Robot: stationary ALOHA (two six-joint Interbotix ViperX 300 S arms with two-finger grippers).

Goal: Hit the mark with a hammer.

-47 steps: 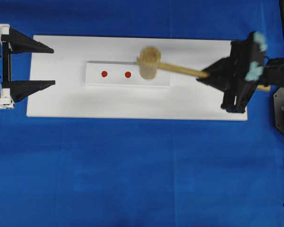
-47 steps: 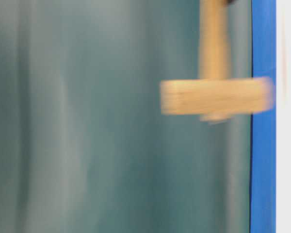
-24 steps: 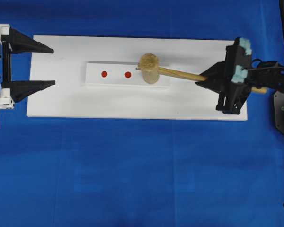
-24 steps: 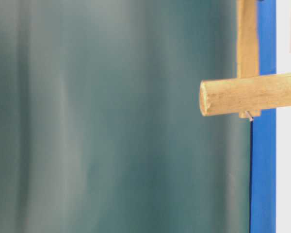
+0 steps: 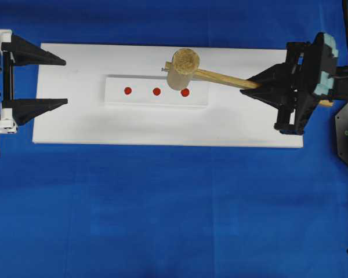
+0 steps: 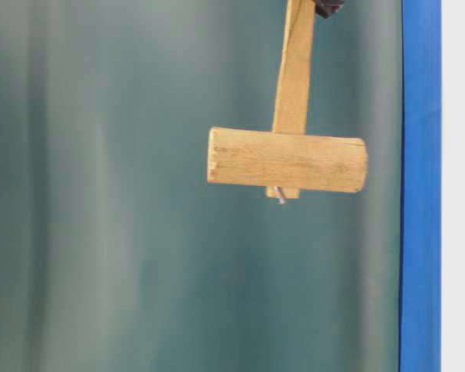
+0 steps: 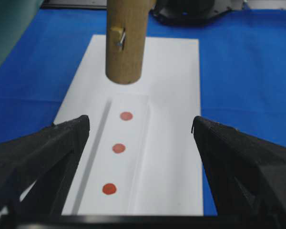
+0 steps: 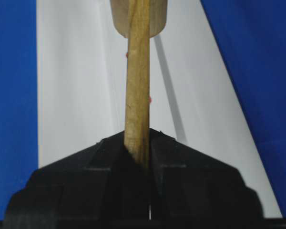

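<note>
Right gripper point(image 5: 250, 88) jaws clamped on hammer point(image 5: 185, 61) handle; head held above the strip, clear of the three red marks point(image 5: 156, 91). Left gripper point(image 5: 61, 81) jaws wide apart

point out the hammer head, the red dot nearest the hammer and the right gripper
hammer head point(image 5: 184, 62): overhead view, on its round top end.
red dot nearest the hammer point(image 5: 185, 92): overhead view, on the dot's middle.
right gripper point(image 5: 247, 87): overhead view, between the fingertips clamping the handle.
</note>
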